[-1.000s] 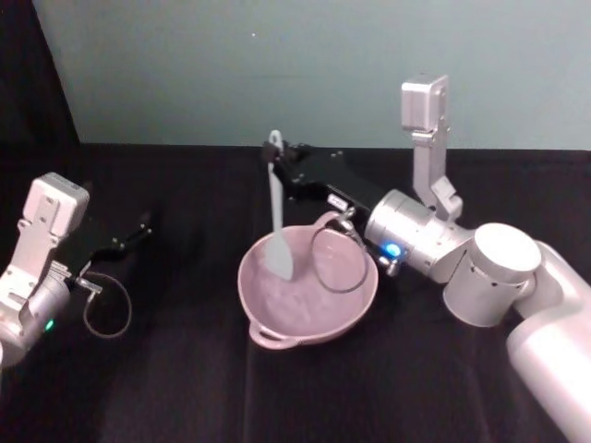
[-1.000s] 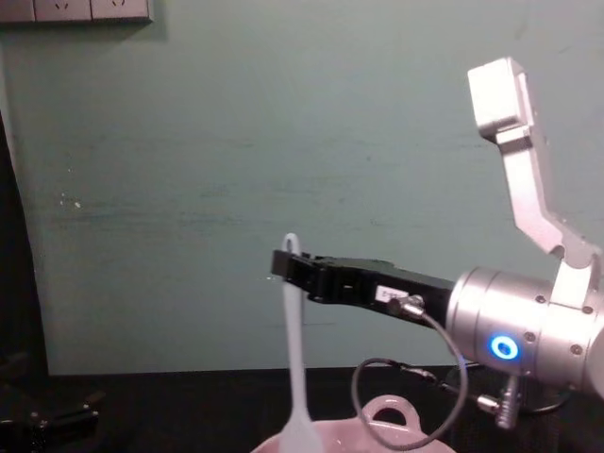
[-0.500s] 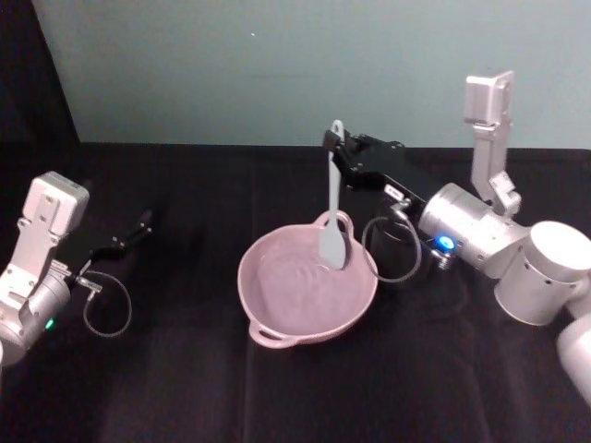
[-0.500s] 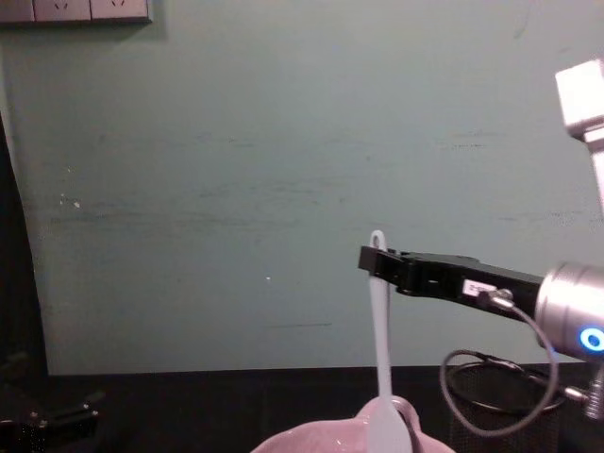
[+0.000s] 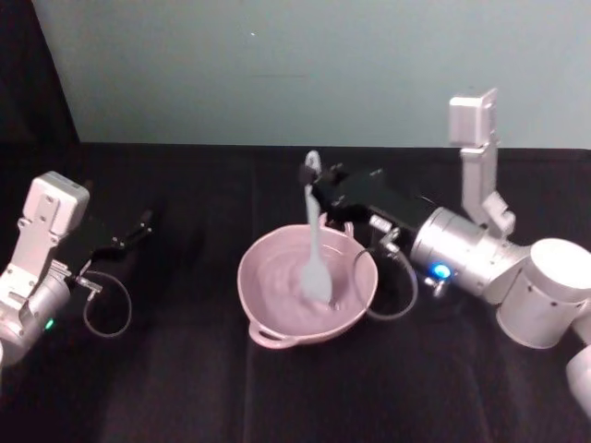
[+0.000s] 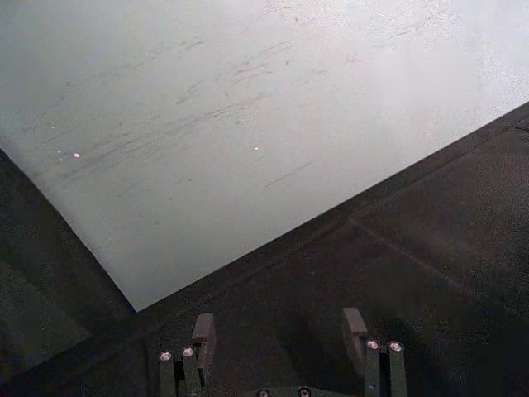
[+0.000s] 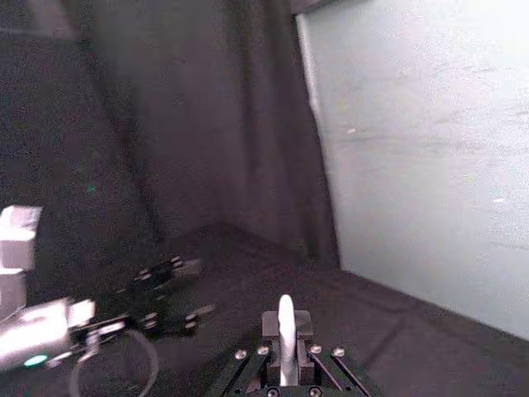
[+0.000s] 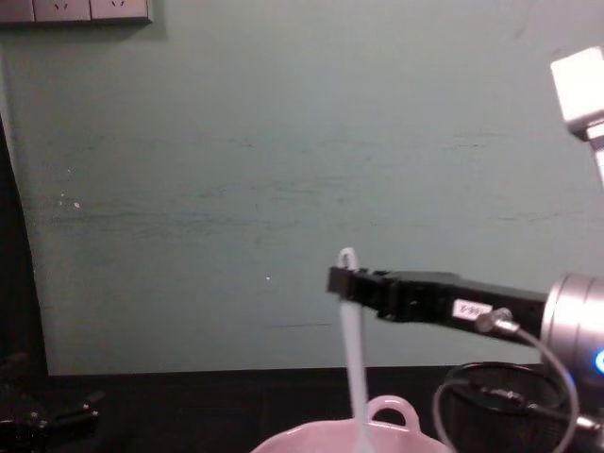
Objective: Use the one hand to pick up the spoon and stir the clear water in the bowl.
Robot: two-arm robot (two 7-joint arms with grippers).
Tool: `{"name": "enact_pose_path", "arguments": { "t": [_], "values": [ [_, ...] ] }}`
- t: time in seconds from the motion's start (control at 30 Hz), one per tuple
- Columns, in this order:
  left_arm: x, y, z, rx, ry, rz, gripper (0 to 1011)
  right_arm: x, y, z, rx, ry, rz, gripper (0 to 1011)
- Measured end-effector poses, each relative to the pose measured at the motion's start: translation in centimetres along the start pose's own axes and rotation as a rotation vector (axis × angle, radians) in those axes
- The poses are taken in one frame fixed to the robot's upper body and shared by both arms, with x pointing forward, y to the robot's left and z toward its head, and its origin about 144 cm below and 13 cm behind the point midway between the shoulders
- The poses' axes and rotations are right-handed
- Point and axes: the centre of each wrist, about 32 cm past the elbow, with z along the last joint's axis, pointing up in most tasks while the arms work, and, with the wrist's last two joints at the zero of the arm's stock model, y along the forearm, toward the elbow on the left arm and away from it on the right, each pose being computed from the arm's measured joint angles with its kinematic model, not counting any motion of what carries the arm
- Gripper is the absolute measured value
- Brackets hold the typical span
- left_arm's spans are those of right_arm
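Note:
The pale pink bowl point(image 5: 277, 325) sits mid-table, and its rim point(image 8: 302, 442) and loop handle show low in the chest view. My right gripper point(image 5: 315, 177) reaches in from the right above the bowl's far side and is shut on the top of the white spoon point(image 5: 314, 242). The spoon hangs nearly upright with its flat head down inside the bowl. From the chest the handle point(image 8: 351, 330) drops from the right gripper point(image 8: 342, 281) into the bowl. The spoon's tip point(image 7: 285, 327) stands between the closed jaws. My left gripper point(image 5: 137, 229) rests open at the far left.
A black wire-mesh cup point(image 8: 493, 396) stands right of the bowl, under the right arm. A cable loop point(image 5: 106, 314) lies by the left arm. Black cloth covers the table and a pale green wall rises behind it. The left gripper's fingers point(image 6: 202, 331) hold nothing.
The right gripper swung the spoon from the bowl's left side to its right rim, then back towards the middle and lower. The left arm has stayed still.

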Motion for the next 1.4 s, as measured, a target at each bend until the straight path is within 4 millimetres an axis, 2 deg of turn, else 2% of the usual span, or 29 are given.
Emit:
{"name": "enact_pose_path", "arguments": {
  "t": [0.2,0.37,0.63,0.77,1.0,1.13,1.4],
  "values": [
    [0.0,0.0,0.0,0.000,0.000,0.000,1011,-1.5,1.1,-0.4,-0.012,0.008,0.061,110],
    [0.0,0.0,0.0,0.000,0.000,0.000,1011,-2.5,2.8,-0.1,-0.001,0.005,0.096,110],
    [0.0,0.0,0.0,0.000,0.000,0.000,1011,-1.9,5.1,0.0,0.024,0.003,0.089,110],
    [0.0,0.0,0.0,0.000,0.000,0.000,1011,-0.9,5.7,-0.1,0.036,0.022,0.058,110],
    [0.0,0.0,0.0,0.000,0.000,0.000,1011,1.3,4.8,-0.1,0.055,0.043,-0.020,110],
    [0.0,0.0,0.0,0.000,0.000,0.000,1011,2.5,3.3,-0.2,0.060,0.052,-0.063,110],
    [0.0,0.0,0.0,0.000,0.000,0.000,1011,3.1,0.8,0.0,0.051,0.045,-0.093,110]
  ]
}}
